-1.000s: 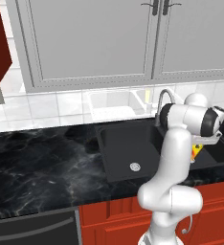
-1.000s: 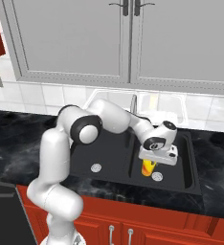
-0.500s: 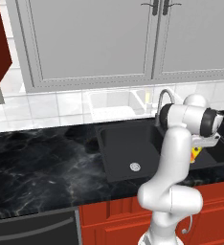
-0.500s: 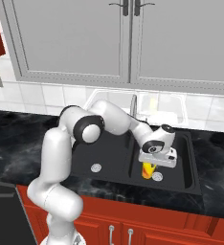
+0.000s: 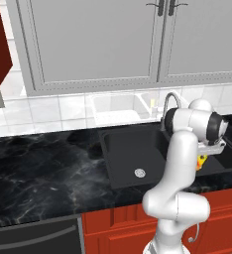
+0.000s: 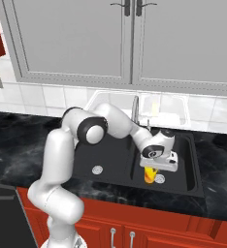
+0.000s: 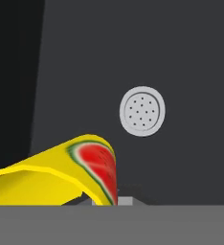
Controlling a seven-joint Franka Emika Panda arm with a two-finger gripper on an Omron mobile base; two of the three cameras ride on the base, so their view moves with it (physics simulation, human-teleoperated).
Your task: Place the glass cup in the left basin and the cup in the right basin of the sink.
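One yellow cup (image 6: 150,175) hangs pinched in the claw (image 6: 152,170) at the lower centre of the right base view, inside the right basin (image 6: 182,164), just beside its silver drain (image 6: 159,178). The hand view shows the cup (image 7: 61,174) at lower left with a watermelon mark. The sink (image 5: 113,149) has two black bowls; the left basin (image 5: 133,154) holds one drain (image 5: 139,172). One chrome faucet (image 5: 168,101) curves behind
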